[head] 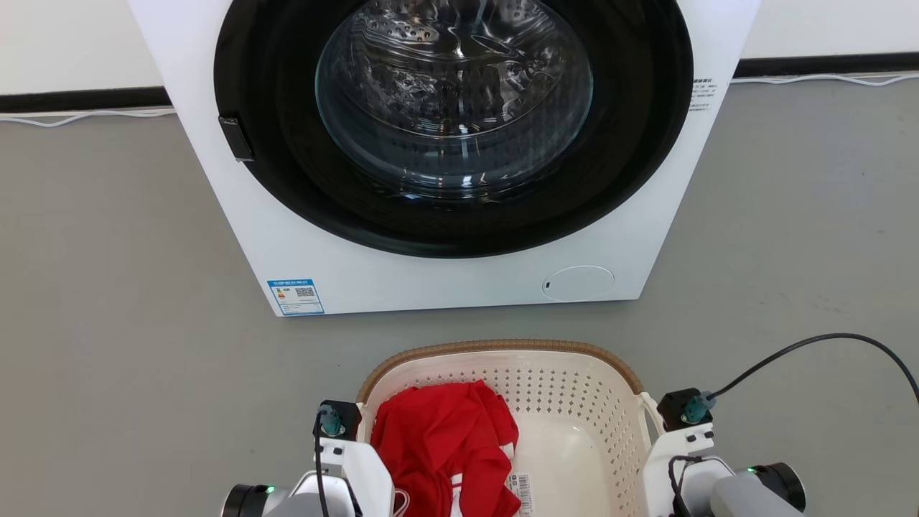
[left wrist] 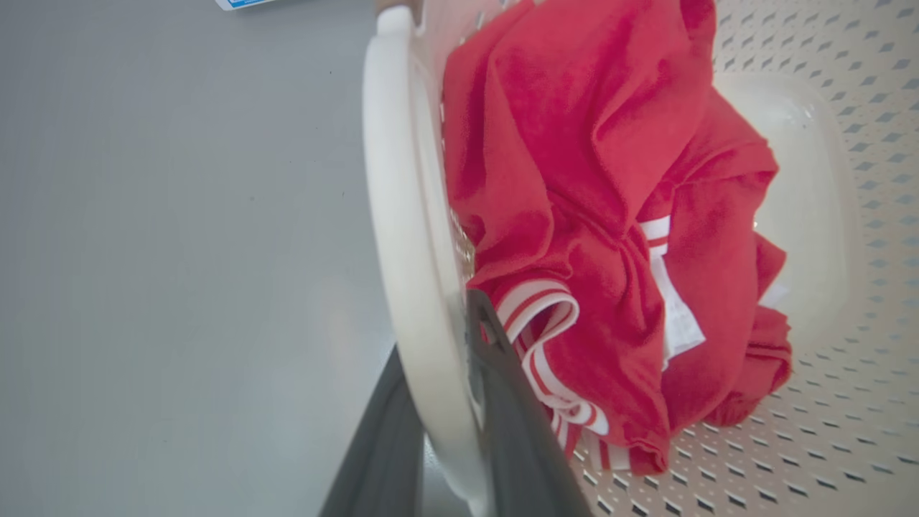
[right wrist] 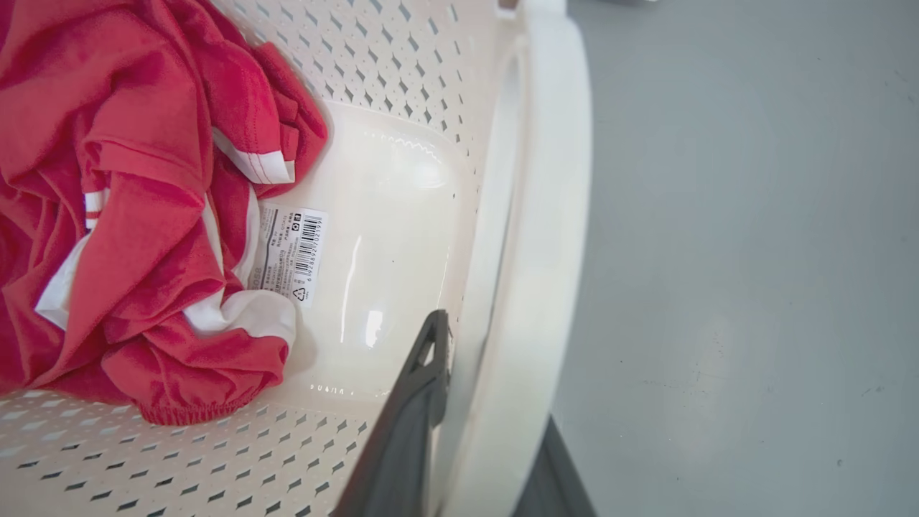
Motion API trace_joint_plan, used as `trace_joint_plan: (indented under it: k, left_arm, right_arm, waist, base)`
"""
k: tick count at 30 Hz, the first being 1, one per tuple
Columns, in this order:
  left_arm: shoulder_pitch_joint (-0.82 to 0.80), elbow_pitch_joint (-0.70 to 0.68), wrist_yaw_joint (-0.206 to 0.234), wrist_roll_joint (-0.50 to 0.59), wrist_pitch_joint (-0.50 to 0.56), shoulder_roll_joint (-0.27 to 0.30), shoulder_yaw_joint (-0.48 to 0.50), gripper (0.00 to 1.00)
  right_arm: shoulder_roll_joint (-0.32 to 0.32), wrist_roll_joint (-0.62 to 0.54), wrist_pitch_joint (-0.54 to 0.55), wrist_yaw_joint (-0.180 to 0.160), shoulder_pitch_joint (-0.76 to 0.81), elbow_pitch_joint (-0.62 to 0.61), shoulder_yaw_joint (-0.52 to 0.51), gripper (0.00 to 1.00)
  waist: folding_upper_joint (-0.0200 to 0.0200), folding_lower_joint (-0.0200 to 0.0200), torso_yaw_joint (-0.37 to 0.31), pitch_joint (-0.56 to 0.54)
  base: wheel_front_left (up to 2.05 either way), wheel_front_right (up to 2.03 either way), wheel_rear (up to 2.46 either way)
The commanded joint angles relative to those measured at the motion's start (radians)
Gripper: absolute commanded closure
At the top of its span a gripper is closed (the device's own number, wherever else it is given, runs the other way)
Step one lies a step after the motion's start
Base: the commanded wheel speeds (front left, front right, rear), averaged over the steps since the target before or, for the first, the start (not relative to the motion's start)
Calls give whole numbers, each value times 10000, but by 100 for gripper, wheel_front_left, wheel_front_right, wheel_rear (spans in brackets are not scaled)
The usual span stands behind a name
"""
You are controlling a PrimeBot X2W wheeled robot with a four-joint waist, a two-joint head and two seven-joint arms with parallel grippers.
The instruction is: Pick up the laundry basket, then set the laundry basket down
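Seemingly the grasp is made. The left gripper [left wrist: 438, 337] clamps the basket [head: 502, 346] by its left handle [left wrist: 391, 179], one dark finger inside the white loop and one outside. The right gripper [right wrist: 495, 373] pinches the right handle [right wrist: 546, 179] the same way. Whether the base is off the floor [head: 108, 287] I cannot tell, since no gap or shadow shows under it. By my reading, setting it down is left to do.

The basket lies between the two wrists, near the front of the washer [head: 445, 287] and apart from it. It is cream-white and rounded-rectangular, with perforated walls and a brown woven-look band along the far rim. Its smooth base carries a barcode sticker [right wrist: 291, 251]. A crumpled red shirt [head: 445, 438] with white striped trim is heaped against the left wall, leaving the right half bare. From the head view the rim looks level.
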Motion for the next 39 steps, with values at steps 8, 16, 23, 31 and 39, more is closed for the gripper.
trace_joint_plan:
  k: [8, 16, 23, 31, 39]
  left_arm:
    - [-525, -19, 49, -161, -162, 129, 42, 100]
    - [-744, -8, 88, -252, -293, 129, -21, 100]
    - [-1122, 52, 185, -279, -516, 129, -25, 100]
    - [-1896, 235, 284, -247, -983, 129, 26, 100]
    - [-3042, 436, 349, -34, -1652, 220, 33, 100]
  right_arm:
    - [170, 71, -53, 85, -88, -191, 266, 100]
    - [170, 145, -242, 85, -268, -286, 313, 100]
    - [170, 191, -588, 85, -512, -369, 295, 100]
    - [170, 281, -1428, 85, -1139, -386, 114, 100]
    - [170, 336, -2511, 85, -2194, -204, -104, 100]
  waist:
    - [-1, 0, -1, 97]
    - [-1, 0, 4, 428]
    - [-1, 0, 21, 1002]
    - [-1, 0, 71, 2333]
    - [-1, 0, 209, 4092]
  base:
    - [0, 0, 0]
    - [0, 0, 0]
    - [0, 0, 0]
    - [0, 0, 0]
    - [0, 0, 0]
